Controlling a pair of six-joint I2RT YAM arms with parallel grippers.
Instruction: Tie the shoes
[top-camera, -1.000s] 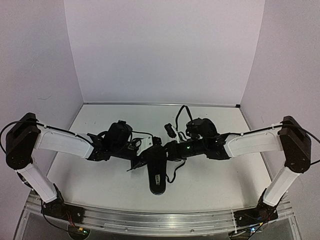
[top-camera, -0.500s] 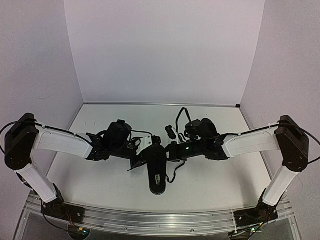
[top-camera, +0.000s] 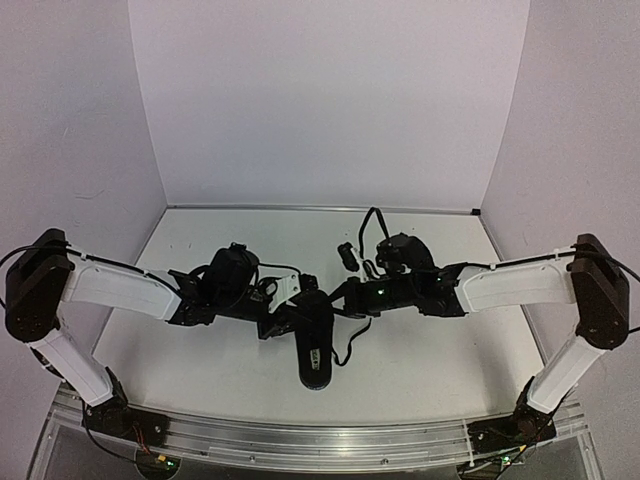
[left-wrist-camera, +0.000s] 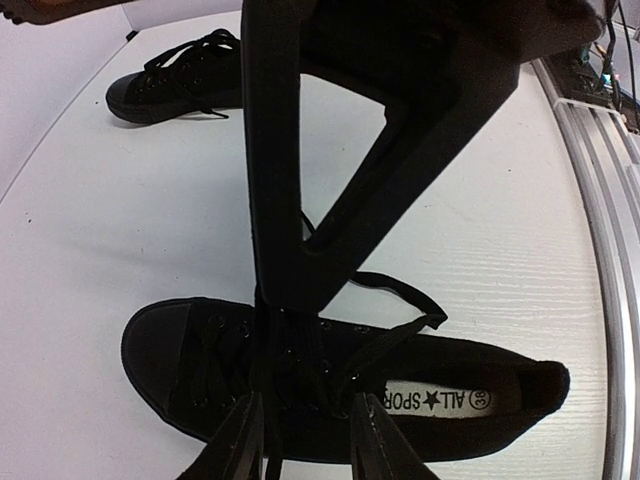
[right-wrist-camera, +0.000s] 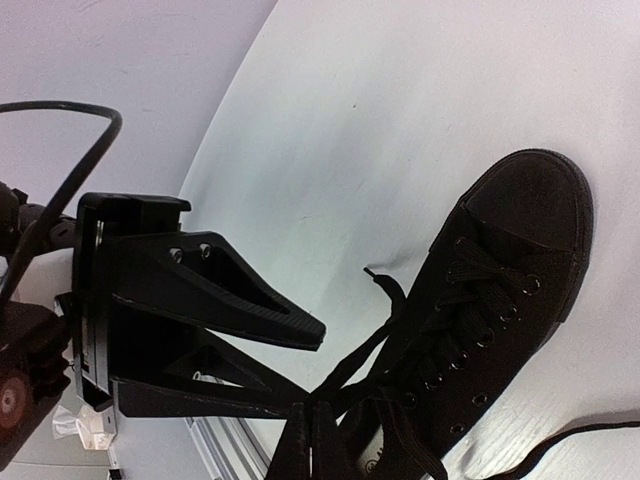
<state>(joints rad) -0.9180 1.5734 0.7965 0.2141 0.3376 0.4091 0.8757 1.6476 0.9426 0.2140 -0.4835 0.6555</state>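
Since a second ago the left fingers (left-wrist-camera: 240, 448) have parted from a closed position and the right fingers (right-wrist-camera: 302, 450) have closed from a partly open one. Both arms have shifted only slightly and remain over the same spot.

Near shoe (top-camera: 313, 350): it stands on its sole on the table (top-camera: 200, 365), in the middle of the near half. Its heel is toward the arm bases and its toe points away. Its laces lie loose across the tongue.

Left fingers: they stand a narrow gap apart, low over the lacing at mid-shoe, reaching in from the shoe's left. One tip sits on either side of a strand, and neither tip presses on it.

Right fingers: they are pressed together, with the tips down at the lacing just beside the left pair. They are pinching a lace (right-wrist-camera: 352, 360). Strands run from the eyelets straight into the closed tips, and one loose end trails onto the table beside the shoe.

Second shoe (left-wrist-camera: 175, 75): it lies on the table farther back and to the right, well apart from the near shoe. The top view shows it largely under the right arm. Whether its laces are tied cannot be told
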